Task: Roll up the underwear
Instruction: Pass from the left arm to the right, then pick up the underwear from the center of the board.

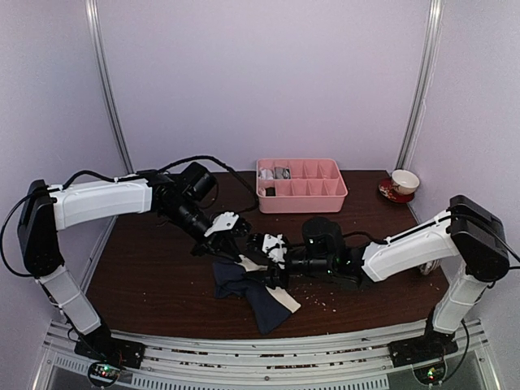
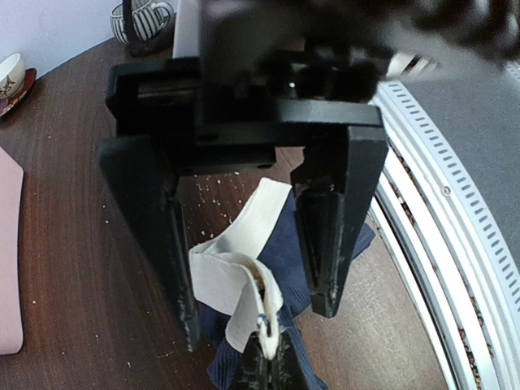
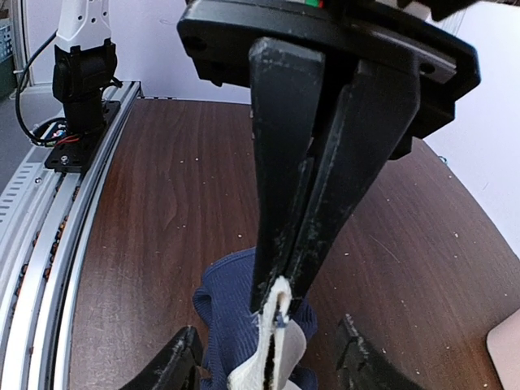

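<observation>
Navy underwear [image 1: 258,294] on the counter [image 1: 146,268], lower centre of the overhead frame, long axis running upper left to lower right, cream waistband [image 2: 236,272] lifted, left claw [image 1: 231,233] pinched shut on the waistband, right claw [image 1: 269,249] spread around it

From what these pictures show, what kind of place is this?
Probably a robot test booth, not a home: plain pale walls enclose a dark wooden table, and slotted metal rails run along its near edge. Household props sit there, like the pink plastic compartment tray.
</observation>
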